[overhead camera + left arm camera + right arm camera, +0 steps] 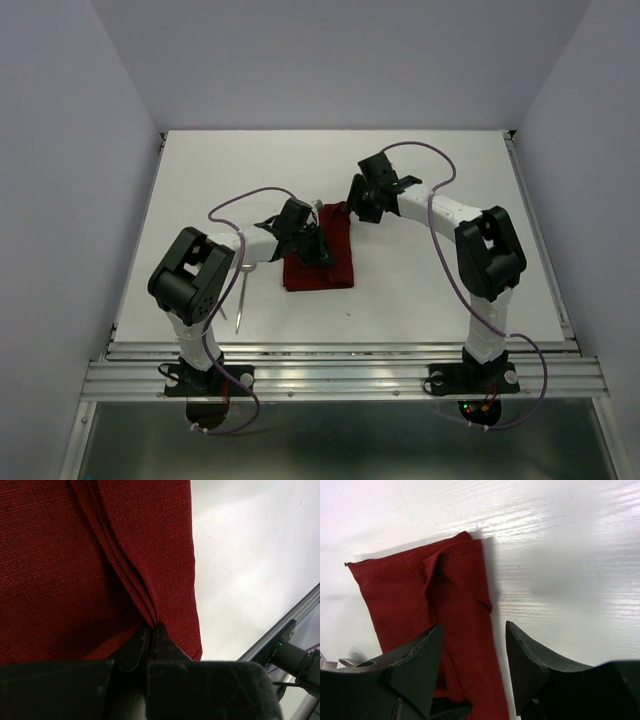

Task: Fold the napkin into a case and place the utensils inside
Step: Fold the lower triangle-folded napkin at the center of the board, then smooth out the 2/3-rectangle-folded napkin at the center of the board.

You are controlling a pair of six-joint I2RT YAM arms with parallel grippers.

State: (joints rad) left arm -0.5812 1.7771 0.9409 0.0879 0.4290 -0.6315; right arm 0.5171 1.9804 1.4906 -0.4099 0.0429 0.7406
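Note:
The dark red napkin [338, 268] lies folded into a long strip on the white table, between the arms. My left gripper [318, 250] is shut on a raised fold of the napkin [60, 580], and the pleats run into its closed jaws [151, 628]. My right gripper [352, 212] hovers open over the napkin's far end [395, 595], and its fingers [420, 655] straddle the strip's right edge with nothing held. One slim silver utensil [241, 298] lies on the near side of the left forearm. A second silver piece [316, 204] shows just left of the first, mostly hidden.
An aluminium rail [340, 375] runs along the table's near edge, also seen in the left wrist view [287, 627]. White walls enclose the table on three sides. The left arm's purple cable [240, 200] loops above the table.

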